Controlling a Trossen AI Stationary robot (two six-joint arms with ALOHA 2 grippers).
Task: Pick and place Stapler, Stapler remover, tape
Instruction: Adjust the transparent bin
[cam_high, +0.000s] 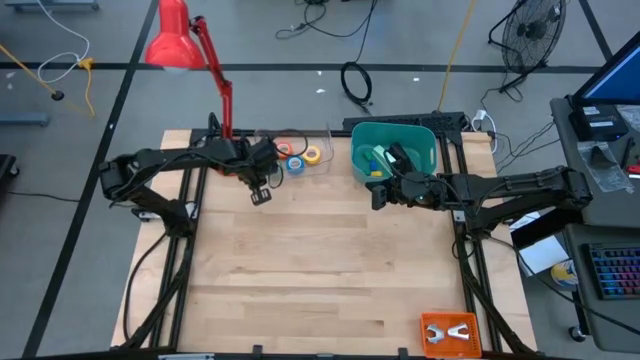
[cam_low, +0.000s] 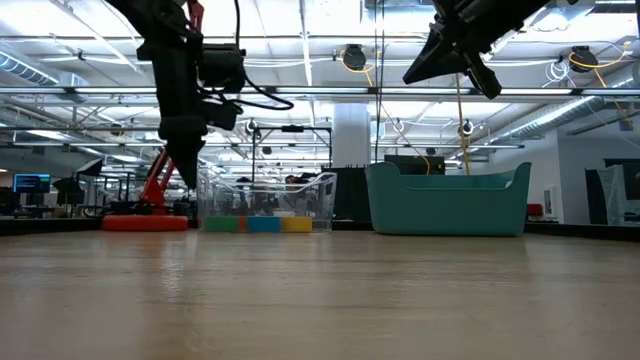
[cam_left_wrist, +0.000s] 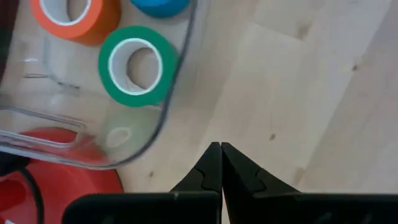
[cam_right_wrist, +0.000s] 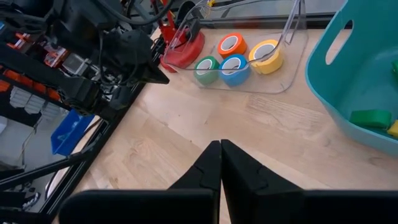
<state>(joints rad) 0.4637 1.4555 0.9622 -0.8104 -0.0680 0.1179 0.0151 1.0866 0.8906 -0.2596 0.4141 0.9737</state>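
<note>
Both arms up off the wood right now, nothing carried; left gripper hanging just outside the clear tray, fingers pinched together on air; right gripper hovering near the teal bin, also clenched and empty.

Tape all parked in that clear tray at the back of the table: green roll closest to the tray wall, orange roll and blue roll beside it, yellow roll at the far end of the row. Stapler looks like the dark bar lying in the teal bin, but hard to be sure from above; staple remover not spotted anywhere for certain. Couple of small green and yellow blocks in the bin too, not part of the job.

Probably still at the very start, reaching for a first pick. For a clean grab: spread the fingers before dropping in, not after; come straight down over the tray wall rather than across it; one finger through the pale core of a roll, one outside. Worth watching the red lamp base right next to the tray; easy thing to clip on the way in.
</note>
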